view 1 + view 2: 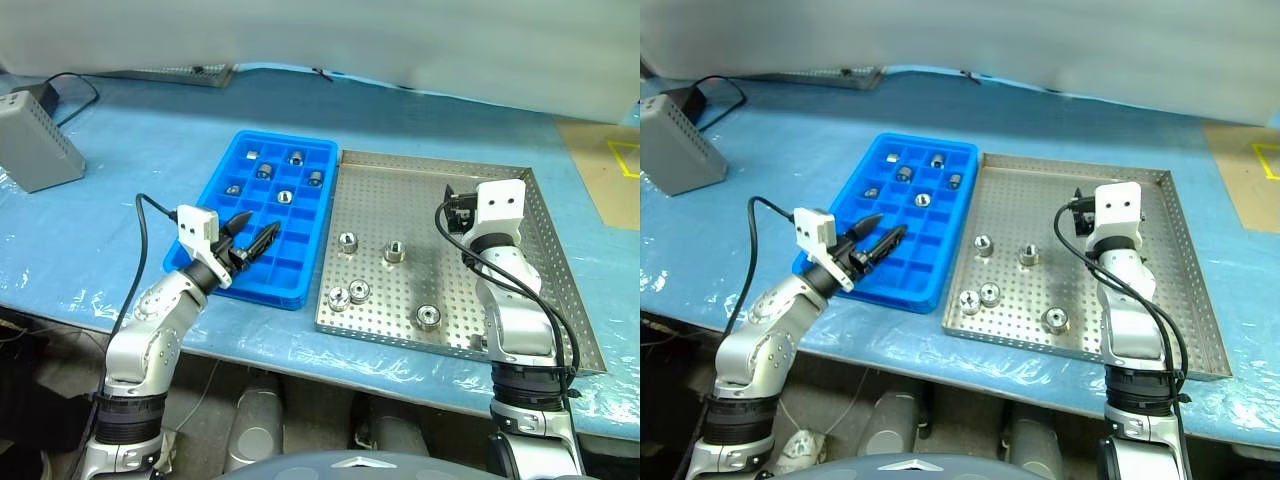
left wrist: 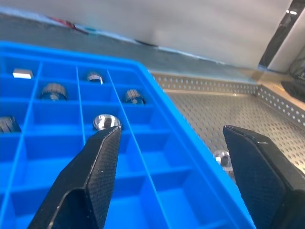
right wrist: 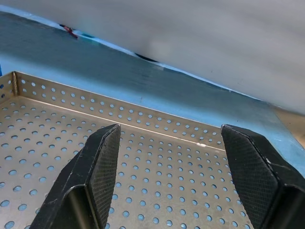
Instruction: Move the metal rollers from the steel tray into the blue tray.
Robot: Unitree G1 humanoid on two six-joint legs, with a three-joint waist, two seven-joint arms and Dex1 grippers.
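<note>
Left gripper (image 1: pixel 252 243) hovers over blue tray (image 1: pixel 215 195), fingers apart, nothing between them. Six rollers already sit in far compartments of that tray.

Six metal rollers (image 1: pixel 348 241) lie loose on steel tray (image 1: pixel 545 215), clustered in its left and near part, right of your left gripper, across blue rim.

Likely small, hard, slick, prone to roll. Pinch across round side, squarely, low on body.

Right gripper (image 3: pixel 164 183) wide, empty, over far right of steel tray; rollers sit left of and nearer than it.
</note>
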